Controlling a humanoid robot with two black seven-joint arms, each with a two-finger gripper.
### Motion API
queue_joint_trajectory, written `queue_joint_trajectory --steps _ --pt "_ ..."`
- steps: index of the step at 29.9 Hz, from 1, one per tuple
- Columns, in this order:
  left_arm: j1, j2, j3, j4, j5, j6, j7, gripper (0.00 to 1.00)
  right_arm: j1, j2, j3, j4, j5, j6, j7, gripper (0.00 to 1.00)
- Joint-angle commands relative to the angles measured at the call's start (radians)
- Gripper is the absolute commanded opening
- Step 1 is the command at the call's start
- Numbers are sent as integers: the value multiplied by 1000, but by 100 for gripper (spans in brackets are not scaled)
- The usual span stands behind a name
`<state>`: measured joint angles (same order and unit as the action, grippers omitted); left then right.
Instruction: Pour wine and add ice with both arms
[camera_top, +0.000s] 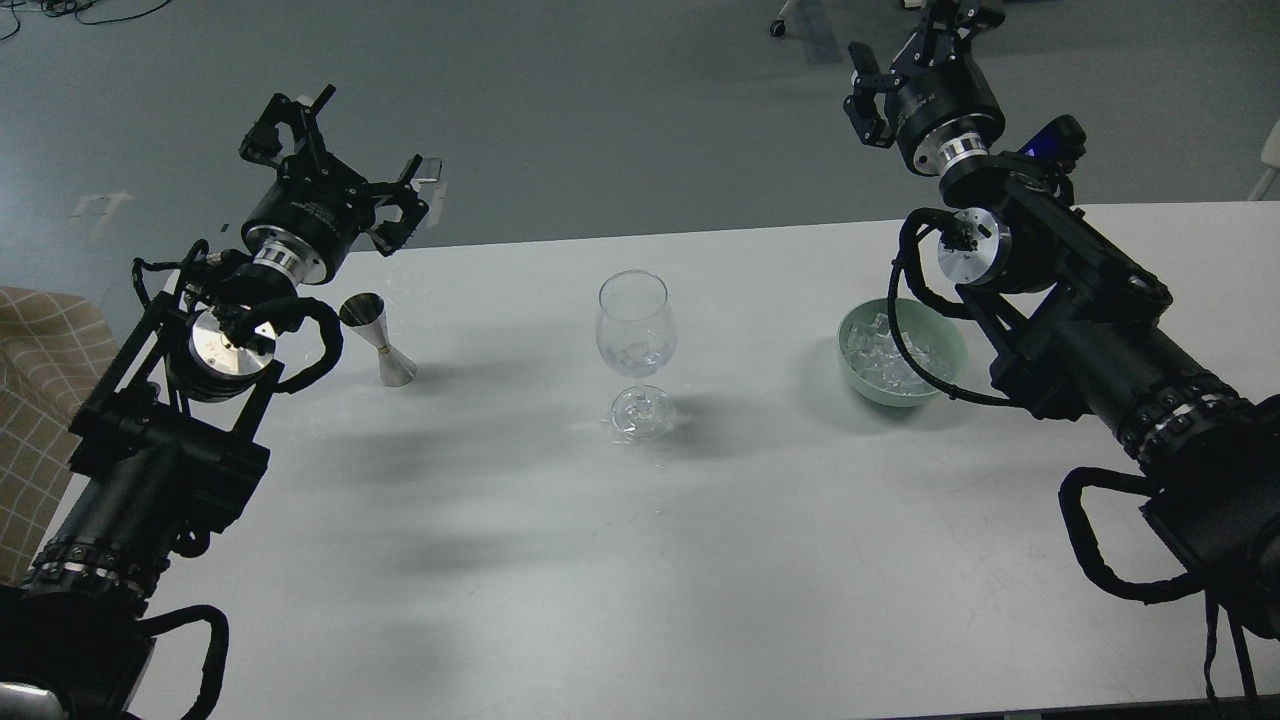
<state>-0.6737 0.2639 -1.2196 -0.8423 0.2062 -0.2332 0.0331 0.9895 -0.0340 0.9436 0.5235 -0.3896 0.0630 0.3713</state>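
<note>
A clear stemmed wine glass (633, 335) stands upright at the table's middle, with a few ice cubes (636, 353) in its bowl. I cannot tell any clear wine apart in it. A mint-green bowl (950, 345) to its right holds many ice cubes (872, 352). A steel jigger (379, 340) stands upright to the left. My left gripper (345, 155) is open and empty, raised beyond the jigger past the table's far edge. My right gripper (915, 50) is open and empty, high above and behind the bowl, partly cut off by the top edge.
The white table (640, 560) ends at a far edge just behind the glass, with grey floor beyond. A beige checked cloth (40, 390) lies off the table's left side. My right arm's cable loop (915, 345) hangs over the bowl.
</note>
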Motion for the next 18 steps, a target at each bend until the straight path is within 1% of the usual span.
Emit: queue_joint_trajectory --steps 1,11,18 --pt "-4 0 3 0 5 2 -2 98 -2 0 1 3 0 0 -2 100" --pt "-46 3 8 8 19 17 -2 98 6 2 4 3 1 -2 -9 100" --pt "-49 -5 8 8 105 21 -2 98 12 0 7 4 1 -2 -11 100"
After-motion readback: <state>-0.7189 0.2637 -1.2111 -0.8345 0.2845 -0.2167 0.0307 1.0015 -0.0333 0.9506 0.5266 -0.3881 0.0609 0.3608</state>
